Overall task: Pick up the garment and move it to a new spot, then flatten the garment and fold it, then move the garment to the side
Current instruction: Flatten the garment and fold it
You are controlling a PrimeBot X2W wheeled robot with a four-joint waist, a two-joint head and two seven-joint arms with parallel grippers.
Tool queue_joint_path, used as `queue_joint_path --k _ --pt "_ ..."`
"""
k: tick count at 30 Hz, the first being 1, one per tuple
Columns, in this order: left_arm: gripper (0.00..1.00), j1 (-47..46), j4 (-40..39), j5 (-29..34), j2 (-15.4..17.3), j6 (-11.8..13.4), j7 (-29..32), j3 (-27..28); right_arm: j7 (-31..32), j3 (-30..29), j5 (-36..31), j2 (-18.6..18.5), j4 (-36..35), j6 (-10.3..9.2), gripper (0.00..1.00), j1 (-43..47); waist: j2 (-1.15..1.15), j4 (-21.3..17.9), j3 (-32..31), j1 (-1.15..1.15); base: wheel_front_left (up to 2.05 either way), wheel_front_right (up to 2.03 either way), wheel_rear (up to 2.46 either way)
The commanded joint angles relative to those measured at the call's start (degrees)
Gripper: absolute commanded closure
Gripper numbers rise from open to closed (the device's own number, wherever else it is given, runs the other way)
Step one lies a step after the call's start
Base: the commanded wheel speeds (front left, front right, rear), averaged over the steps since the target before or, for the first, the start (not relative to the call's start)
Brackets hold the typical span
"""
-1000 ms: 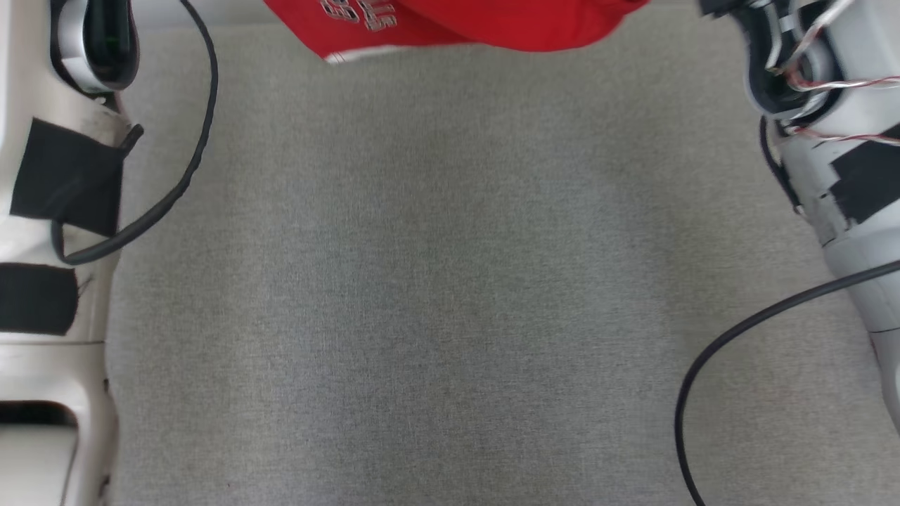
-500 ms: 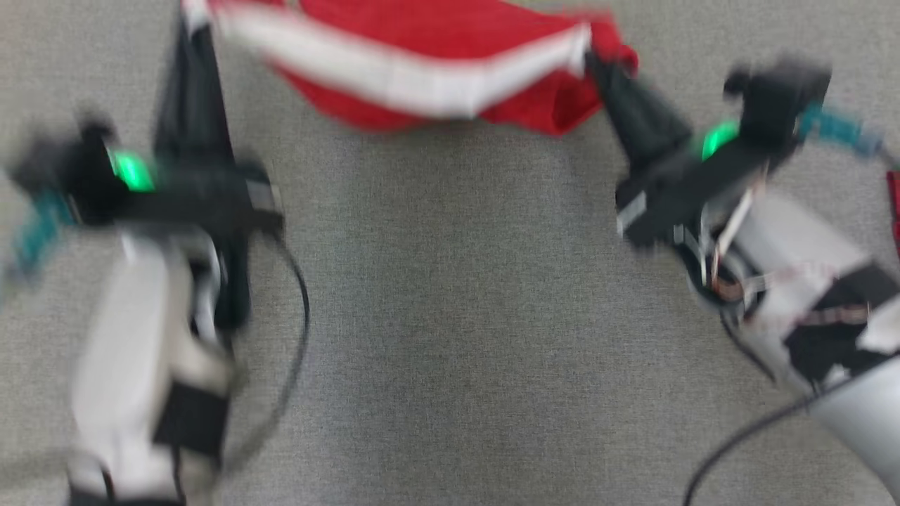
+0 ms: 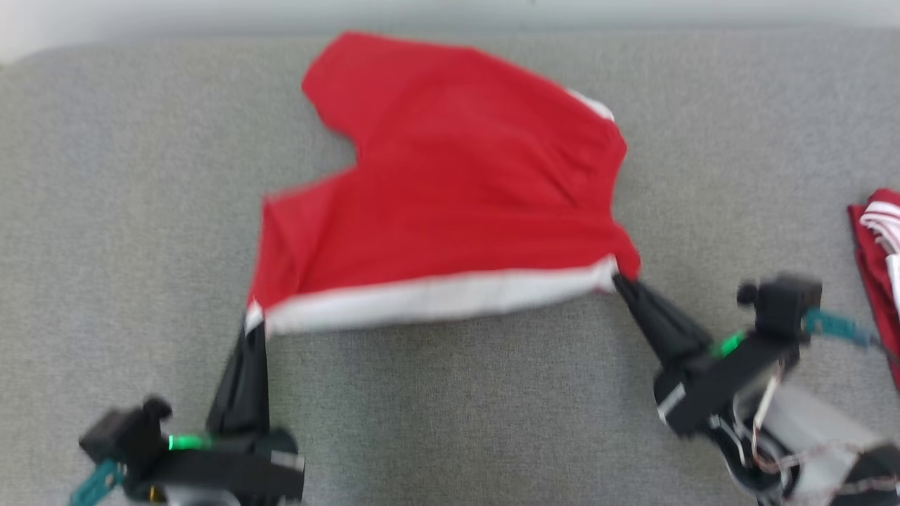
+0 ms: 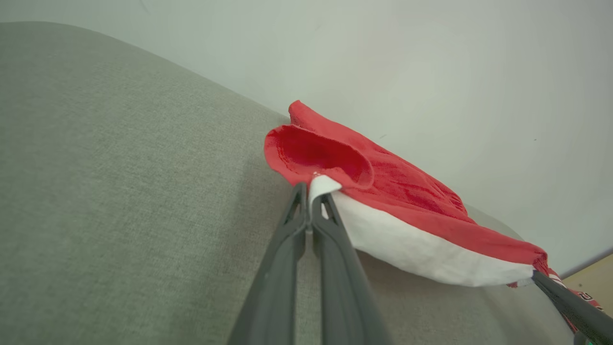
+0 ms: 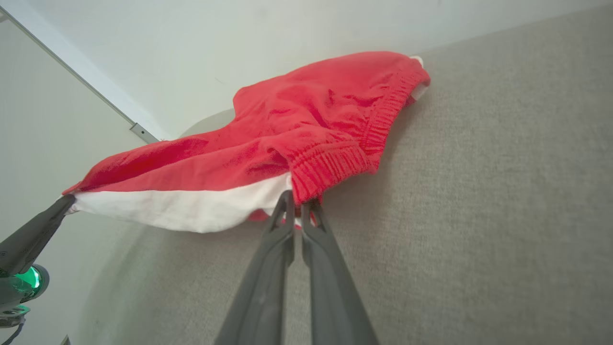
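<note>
Red garment (image 3: pixel 457 190) lies spread near far edge of table (image 3: pixel 450 422); left tool (image 3: pixel 254 329) and right tool (image 3: pixel 619 280), both closed, pinch its white-striped hem. Flattening seems underway; fold and side-move not yet done.

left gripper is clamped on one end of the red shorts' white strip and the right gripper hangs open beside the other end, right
No: the right gripper is shut on that end of the red shorts, as the right wrist view shows. The left gripper is clamped as you say.
</note>
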Motion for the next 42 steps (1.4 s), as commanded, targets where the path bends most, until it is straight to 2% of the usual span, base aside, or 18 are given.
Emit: queue_joint_path --k 1,6,12,25,33,39,42 --pt "1.0 3.26 -1.13 -0.78 1.03 -0.29 1.32 0.16 -0.08 -0.38 0.11 -0.76 -0.58 -0.02 1.0 2.98 0.0 0.14 -2.66 0.01 0.0 0.0 0.0" --pt "1.0 10.9 -4.13 -3.22 2.88 -0.01 6.49 -0.53 -0.08 -1.83 -0.52 -1.66 -1.2 -0.02 1.0 10.23 0.0 -0.26 -5.67 0.01 0.0 0.0 0.0" --pt "1.0 19.59 -8.08 -5.26 3.22 0.85 12.11 -3.21 -0.09 -3.64 -0.8 -2.27 -1.23 -0.02 1.0 18.3 0.0 -0.38 -8.72 0.01 0.0 0.0 0.0" --pt "1.0 28.19 -12.69 -6.09 5.01 2.44 16.84 -5.42 0.07 -8.03 -1.76 -3.48 -3.0 -0.02 1.0 29.65 0.0 -0.28 -10.04 0.01 0.0 0.0 0.0" --pt "1.0 22.91 -14.04 -3.98 7.41 0.92 17.66 -5.55 1.05 -10.98 -0.87 -1.37 -5.68 -0.02 1.0 29.85 0.0 -0.83 -8.19 0.01 0.0 0.0 0.0" --pt "1.0 11.46 -12.99 -2.56 9.09 -1.08 18.34 -4.55 3.08 -13.42 -0.06 0.41 -8.29 -0.02 1.0 26.94 0.0 -2.25 -5.95 0.01 0.0 0.0 0.0" --pt "1.0 4.69 -10.94 -3.56 8.35 -1.5 18.67 -3.83 4.11 -14.26 -0.47 1.44 -8.92 -0.02 1.0 24.52 0.0 -3.44 -4.55 0.01 0.0 0.0 0.0"
